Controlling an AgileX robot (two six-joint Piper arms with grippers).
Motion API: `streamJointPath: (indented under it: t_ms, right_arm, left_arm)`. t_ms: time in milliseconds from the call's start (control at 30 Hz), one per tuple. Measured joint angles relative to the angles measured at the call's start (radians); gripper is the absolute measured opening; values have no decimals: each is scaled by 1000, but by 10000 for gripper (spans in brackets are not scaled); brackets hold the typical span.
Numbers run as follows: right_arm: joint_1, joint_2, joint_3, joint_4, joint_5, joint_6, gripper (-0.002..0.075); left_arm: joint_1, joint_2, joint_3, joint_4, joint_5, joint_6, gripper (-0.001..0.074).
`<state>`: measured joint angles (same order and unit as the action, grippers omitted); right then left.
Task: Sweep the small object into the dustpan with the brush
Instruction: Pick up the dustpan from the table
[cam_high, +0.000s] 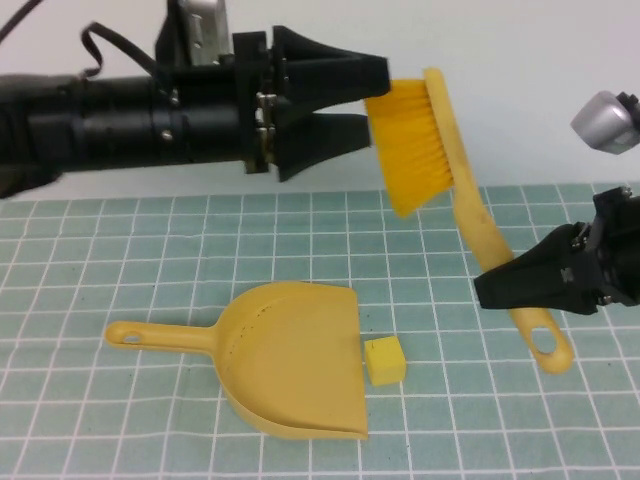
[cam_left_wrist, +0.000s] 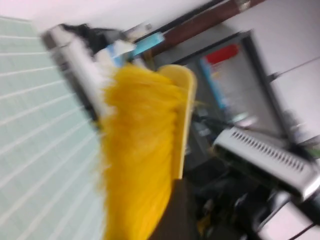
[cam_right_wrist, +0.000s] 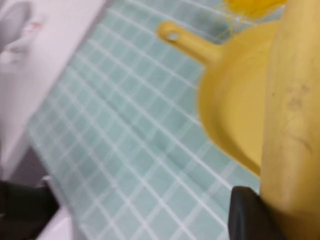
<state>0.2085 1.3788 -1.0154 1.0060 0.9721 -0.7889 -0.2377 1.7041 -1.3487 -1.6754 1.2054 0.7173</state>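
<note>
A yellow brush (cam_high: 420, 150) is held up in the air, tilted, bristles at the top and facing left. My right gripper (cam_high: 497, 283) is shut on the brush's handle (cam_high: 530, 325) near its lower end. The handle (cam_right_wrist: 292, 125) fills the right wrist view beside one black finger (cam_right_wrist: 250, 215). My left gripper (cam_high: 375, 100) is open and raised, its tips right at the bristles, which show blurred in the left wrist view (cam_left_wrist: 135, 150). The yellow dustpan (cam_high: 290, 360) lies on the mat, its mouth to the right. A small yellow cube (cam_high: 385, 360) sits just outside the mouth.
The green checked mat (cam_high: 120, 260) covers the table. The dustpan's handle (cam_high: 130, 335) points left. The left arm (cam_high: 120, 125) spans the back of the scene above the mat. A grey object (cam_high: 605, 120) shows at the right edge.
</note>
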Motion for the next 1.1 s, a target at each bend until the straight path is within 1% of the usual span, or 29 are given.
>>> streamJointPath:
  t_ms: [33, 100, 200, 300, 367, 500, 600, 733, 867, 967, 1100]
  right_arm:
    - [-2, 0, 0, -21, -10, 18, 174]
    - [-4, 0, 0, -75, -16, 58, 174]
    - [-4, 0, 0, -184, -10, 139, 174]
    - [-4, 0, 0, -285, -4, 235, 174]
    - [-4, 7, 0, -311, -3, 265, 174]
    - [0, 37, 0, -328, 27, 295, 174]
    - [32, 64, 0, -372, 45, 332, 174]
    - [96, 89, 0, -430, 40, 370, 174]
    - [139, 110, 0, -454, 37, 384, 174]
    - [140, 124, 0, -477, 37, 409, 174]
    - [140, 133, 0, -509, 37, 467, 174]
  left_arm:
    - [11, 0, -18, 44, 0, -12, 598]
    - [24, 0, -56, 213, 4, -59, 596]
    - [19, 0, -126, 573, 14, -93, 596]
    - [-29, 0, -186, 933, 19, -124, 595]
    - [-77, 0, -195, 1125, 23, -156, 595]
    - [-137, 7, -195, 1385, 26, -206, 595]
    - [-144, 13, -195, 1504, 28, -215, 595]
    - [-142, 16, -191, 1551, 24, -129, 595]
    - [-142, 16, -133, 1573, 23, -38, 589]
    - [-142, 16, -79, 1658, 23, 59, 545]
    - [-142, 18, -32, 1735, -16, 83, 447]
